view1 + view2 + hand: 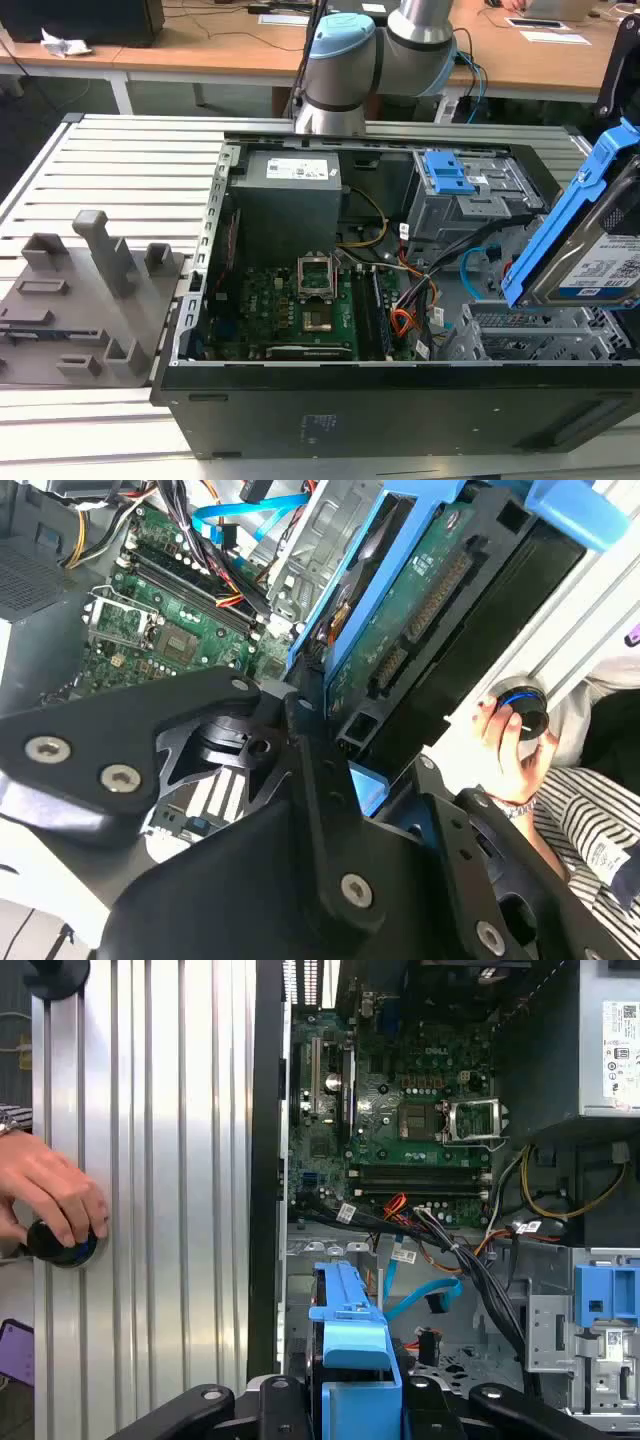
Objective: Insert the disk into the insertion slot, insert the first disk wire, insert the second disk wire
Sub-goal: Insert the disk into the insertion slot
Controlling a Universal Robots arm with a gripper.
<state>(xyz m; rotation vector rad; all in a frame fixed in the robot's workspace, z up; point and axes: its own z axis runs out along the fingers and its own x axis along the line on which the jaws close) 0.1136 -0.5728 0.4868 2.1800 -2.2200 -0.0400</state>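
Observation:
The disk [598,262], a silver drive with a white-and-blue label in a bright blue carrier, hangs tilted at the exterior view's right edge. It sits just above the insertion slot [530,335], a low grey perforated cage inside the open computer case. In both wrist views my gripper [355,1400] is shut on the disk. The first wrist view sees the blue carrier [352,1335] edge-on between the black fingers. The second wrist view shows the disk's green circuit-board underside [420,610]. A light blue flat cable [425,1300] and a bundle of black and orange wires [405,318] lie loose beside the slot.
A taller grey cage with a blue latch [447,172] stands behind the slot. The motherboard [300,310] and power supply [290,195] take up the case's left half. A grey fixture plate [70,300] lies left of the case. A person's hand holds a black knob [60,1240] on the ribbed table.

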